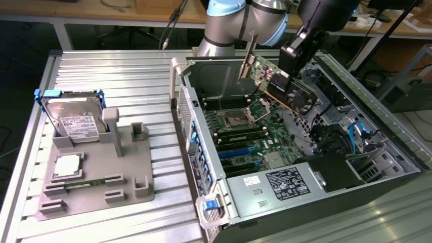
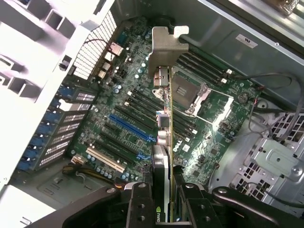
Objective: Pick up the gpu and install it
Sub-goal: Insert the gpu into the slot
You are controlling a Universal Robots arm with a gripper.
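Your exterior view looks down from high and well back over the surface [image 1: 101, 66] and the open computer case [image 1: 216, 73]. Your wrist view peers past the claw [image 2: 166, 187] — close in — at the motherboard [image 2: 118, 118], which both views share, along with the gpu [image 2: 164, 121].

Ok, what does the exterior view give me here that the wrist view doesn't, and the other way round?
Exterior view: the gray fixture beside the case, with the hard drive standing in it and the memory stick lying on it.
Wrist view: the claw shut on the gpu, which is seen edge-on with its metal bracket leading.
Both: the gpu held above the open case and not seated, plus the motherboard and its CPU socket.
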